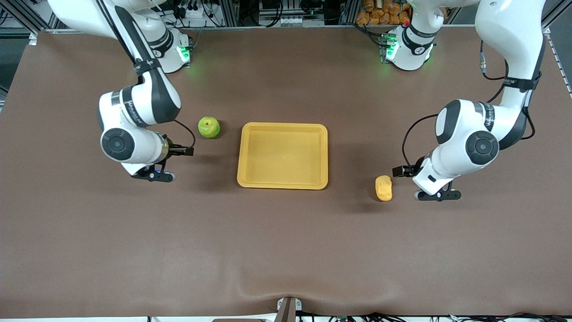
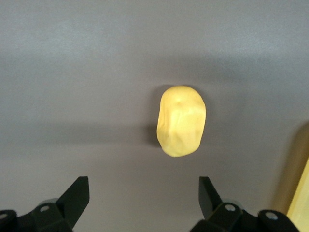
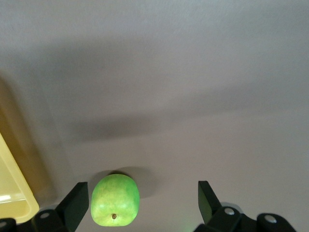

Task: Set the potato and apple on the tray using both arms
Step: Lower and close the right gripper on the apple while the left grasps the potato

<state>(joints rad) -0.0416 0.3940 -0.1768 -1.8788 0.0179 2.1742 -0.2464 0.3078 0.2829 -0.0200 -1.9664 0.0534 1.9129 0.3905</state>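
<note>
The green apple lies on the brown table beside the tray, toward the right arm's end. The yellow-orange tray holds nothing. The potato lies on the table toward the left arm's end, nearer the front camera than the tray. My right gripper hangs high over the table near the apple. In the right wrist view it is open, with the apple close to one finger and the tray's corner at the edge. My left gripper hangs beside the potato. In the left wrist view it is open and empty, with the potato ahead of it and the tray's rim at the edge.
Both arm bases stand along the table's back edge. A pile of orange items lies off the table past that edge. A small bracket sits at the table's front edge.
</note>
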